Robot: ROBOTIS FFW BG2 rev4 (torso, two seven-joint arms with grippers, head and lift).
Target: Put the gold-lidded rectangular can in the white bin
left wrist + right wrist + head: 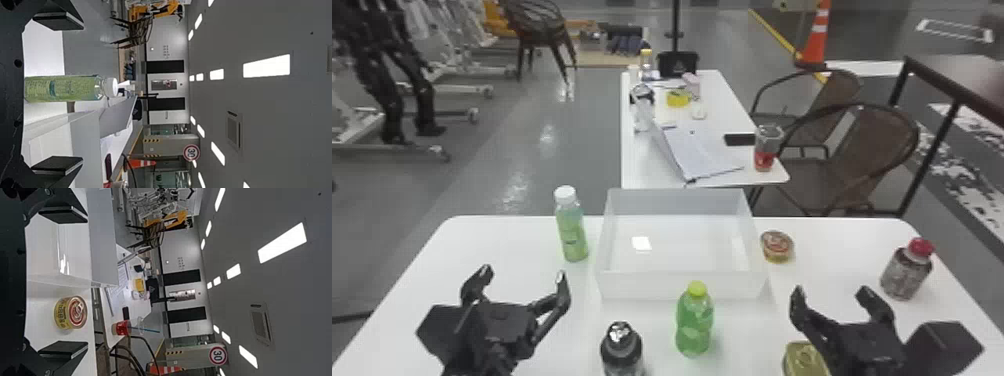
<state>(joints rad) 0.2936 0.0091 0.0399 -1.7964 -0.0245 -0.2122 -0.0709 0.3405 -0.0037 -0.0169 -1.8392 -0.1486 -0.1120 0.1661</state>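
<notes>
The gold-lidded rectangular can point(803, 359) lies at the table's near edge in the head view, partly covered by my right gripper point(837, 295), which is open above and beside it. The white bin point(682, 286) stands at the middle of the table, with a small white patch on its floor. My left gripper point(522, 285) is open over the left side of the table. In the left wrist view the left gripper point(68, 94) has its fingers apart, the bin point(84, 135) beyond. The right gripper point(70, 282) also shows spread fingers in the right wrist view, near the bin point(102, 239).
A round can point(776, 246) sits just right of the bin. Green bottles stand left of it point(572, 225) and in front of it point(694, 320). A dark bottle point(622, 350) is at the near edge, and a red-capped bottle point(907, 270) at the right.
</notes>
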